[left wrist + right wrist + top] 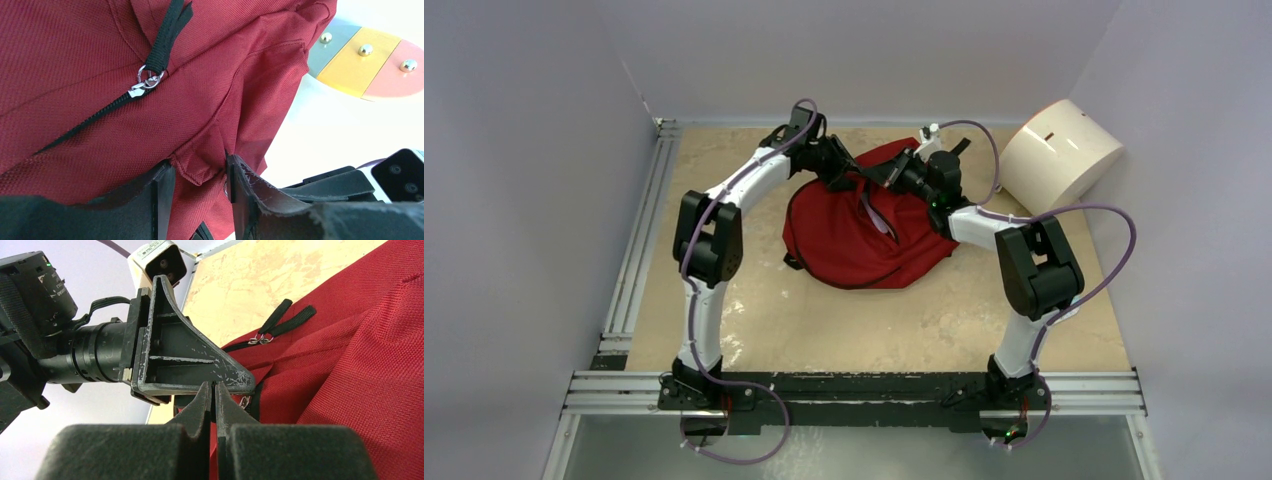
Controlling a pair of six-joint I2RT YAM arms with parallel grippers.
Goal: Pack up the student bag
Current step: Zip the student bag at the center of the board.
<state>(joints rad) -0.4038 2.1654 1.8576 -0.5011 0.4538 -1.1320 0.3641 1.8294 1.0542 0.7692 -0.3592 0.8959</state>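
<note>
The student bag (864, 240), dark red with black zippers, lies at the middle back of the table. My left gripper (856, 180) reaches onto its top from the left. In the left wrist view the gripper (200, 175) is closing on a bunched fold of the bag's red fabric (75, 50). A silver zipper slider with a black pull strap (147, 80) sits just beyond. My right gripper (892, 172) meets it from the right. In the right wrist view it (212, 387) is shut, with a thin black strip pinched at its tips and a metal zipper ring (245, 401) beside them.
A white rounded box (1059, 155) stands at the back right; its flat end shows grey, yellow and pink stripes with brass studs (365, 62). Two more black zipper pulls (285, 320) lie on the bag. Aluminium rails (639, 240) run along the table's left edge.
</note>
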